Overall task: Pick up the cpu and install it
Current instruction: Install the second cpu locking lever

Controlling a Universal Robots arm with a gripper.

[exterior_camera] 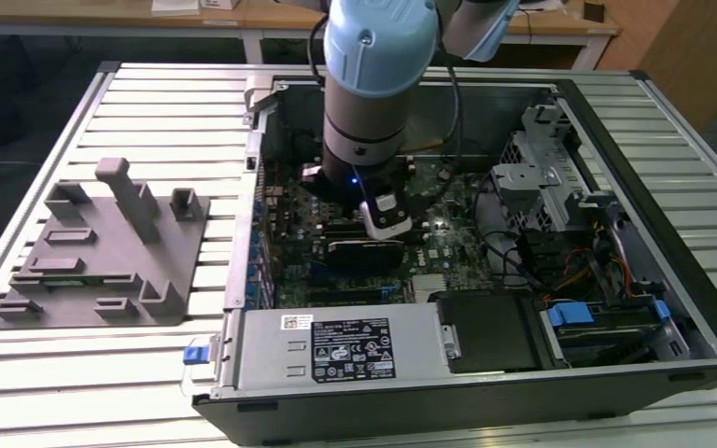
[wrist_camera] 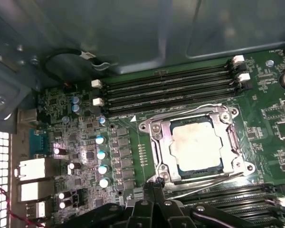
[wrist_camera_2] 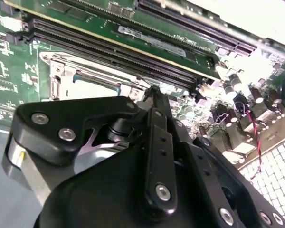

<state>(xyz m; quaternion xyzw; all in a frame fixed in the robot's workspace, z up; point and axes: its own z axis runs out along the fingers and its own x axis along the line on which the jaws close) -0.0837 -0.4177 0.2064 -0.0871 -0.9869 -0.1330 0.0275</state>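
Observation:
The cpu (wrist_camera: 197, 145), a small square chip with a pale silvery top, lies flat inside the dark metal-framed socket (wrist_camera: 152, 128) on the green motherboard. A thin wire lever (wrist_camera: 199, 180) runs along the socket's edge. My gripper (wrist_camera: 156, 181) is shut with nothing between its fingers, and its tips hover just off a corner of the socket frame, beside the lever. In the second wrist view the black fingers (wrist_camera_2: 154, 123) meet at one point in front of the socket frame (wrist_camera_2: 61, 71). In the exterior view the arm (exterior_camera: 372, 93) reaches down into the open computer case.
Memory slots (wrist_camera: 171, 88) run along two opposite sides of the socket, and capacitors (wrist_camera: 103, 154) stand beside it. The case walls (exterior_camera: 259, 187), a drive cage (exterior_camera: 545, 177) and the power supply (exterior_camera: 333, 350) surround the board. A grey plastic tray (exterior_camera: 97, 252) sits on the slatted table at the exterior view's left.

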